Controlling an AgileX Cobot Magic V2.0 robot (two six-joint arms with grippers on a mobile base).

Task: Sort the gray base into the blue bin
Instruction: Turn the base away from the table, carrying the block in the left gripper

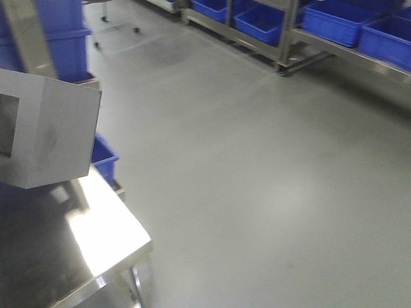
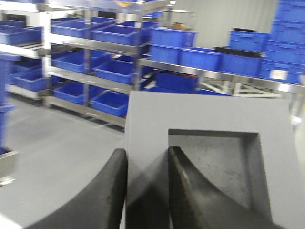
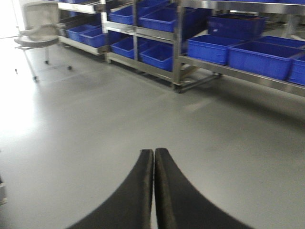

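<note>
- The gray base (image 1: 48, 131) is at the left edge of the front view. It seems to be lifted above the steel table (image 1: 109, 237), not resting on it.
- In the left wrist view it fills the lower right of the frame, with its recessed window turned toward the camera.
- The left gripper (image 2: 145, 160) pinches the wall beside that window: one finger (image 2: 112, 191) is on the outer side and the other is inside the recess.
- The right gripper (image 3: 153, 157) has its fingers pressed together on nothing, over bare floor. So only your left arm carries the part.
- A blue bin (image 1: 103, 157) shows just at the lower right of the base in the front view. It stands past the far edge of the table and is partly hidden by the base.
- Other blue crates (image 1: 334, 22) stand on the racks (image 1: 286, 38) in the upper right, well apart.
- I judge the near bin to be the likely goal, lower than the base, but the pictures cannot confirm this.
</note>
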